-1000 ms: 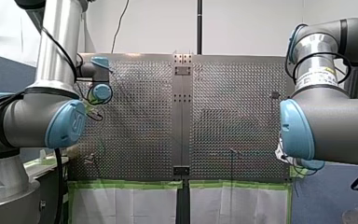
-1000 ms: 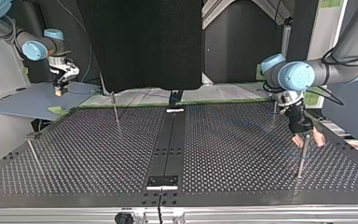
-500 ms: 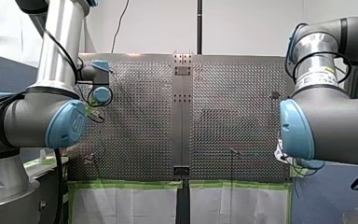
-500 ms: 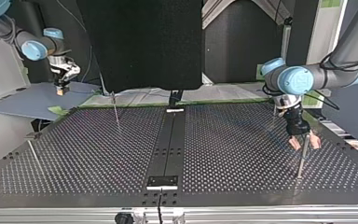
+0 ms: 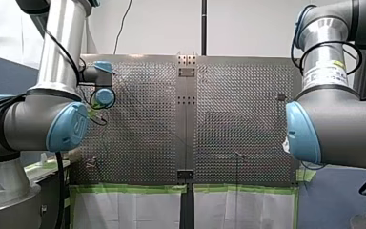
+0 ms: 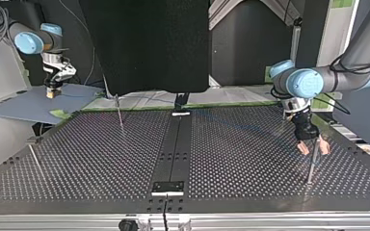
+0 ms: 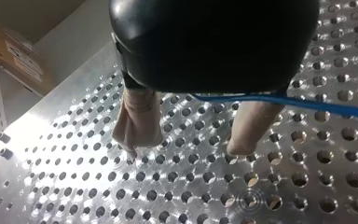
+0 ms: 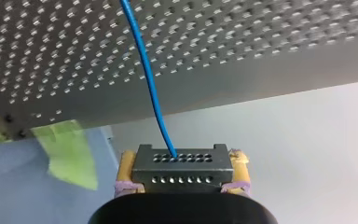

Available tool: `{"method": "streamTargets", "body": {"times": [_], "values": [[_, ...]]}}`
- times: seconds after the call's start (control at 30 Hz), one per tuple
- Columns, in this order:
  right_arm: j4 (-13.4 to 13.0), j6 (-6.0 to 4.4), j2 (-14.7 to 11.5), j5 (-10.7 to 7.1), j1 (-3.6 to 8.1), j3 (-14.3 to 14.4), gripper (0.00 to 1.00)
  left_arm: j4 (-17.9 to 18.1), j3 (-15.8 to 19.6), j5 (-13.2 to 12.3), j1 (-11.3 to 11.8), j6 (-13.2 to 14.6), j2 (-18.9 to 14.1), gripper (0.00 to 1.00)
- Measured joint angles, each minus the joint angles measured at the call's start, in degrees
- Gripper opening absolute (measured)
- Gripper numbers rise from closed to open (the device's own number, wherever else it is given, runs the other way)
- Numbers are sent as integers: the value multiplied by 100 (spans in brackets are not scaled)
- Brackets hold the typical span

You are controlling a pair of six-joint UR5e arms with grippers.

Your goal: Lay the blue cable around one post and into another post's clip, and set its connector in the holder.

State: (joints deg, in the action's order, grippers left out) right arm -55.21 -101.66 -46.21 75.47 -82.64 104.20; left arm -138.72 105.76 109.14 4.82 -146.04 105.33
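In the right wrist view my right gripper (image 8: 182,161) is shut on a black connector block (image 8: 179,173), yellow pads on both sides of it. The blue cable (image 8: 147,79) leaves the block and runs toward the perforated table's edge. The top view shows that gripper (image 6: 51,93) off the table, at the far left. My left gripper (image 6: 312,148) hangs open at the top view's right, its beige pads astride the top of a thin post (image 6: 310,167). Seen from the left wrist, the cable (image 7: 326,108) passes under the open gripper (image 7: 191,140), close to one finger (image 7: 251,126).
Two more thin posts (image 6: 119,113) (image 6: 33,158) stand on the table's left half in the top view. A black bracket (image 6: 168,186) sits on the centre strip near the front edge. A grey-blue sheet (image 6: 19,106) lies beside the table under my right gripper.
My right gripper has carried the connector further toward the top view's left, away from the table. My left gripper shifted slightly to the left and front over the post, then held still and open.
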Motion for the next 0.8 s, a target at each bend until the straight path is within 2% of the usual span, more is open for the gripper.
{"method": "streamTargets", "body": {"times": [0.1, 0.27, 0.37, 0.47, 0.53, 0.67, 0.8], "values": [[-20, -2, -159, 16, -29, 158, 0, 5, -1, -22, -10, -1, 0, 100], [174, 144, -456, 41, -93, 434, 0, 10, 2, -38, -14, 3, 0, 100], [284, 170, -628, 99, -120, 512, 0, 11, 3, -60, -17, -38, 1, 100], [418, 92, -799, 118, -135, 535, 0, 3, 3, -91, -18, -83, 0, 100], [483, -3, -919, 73, -138, 528, 0, -2, 2, -113, -18, -119, 0, 100], [636, -220, -1163, -125, -142, 411, 0, -4, 2, -168, -20, -223, 0, 100], [867, -278, -1421, -373, -144, 213, 0, -6, 0, -186, -20, -280, 0, 100]]}}
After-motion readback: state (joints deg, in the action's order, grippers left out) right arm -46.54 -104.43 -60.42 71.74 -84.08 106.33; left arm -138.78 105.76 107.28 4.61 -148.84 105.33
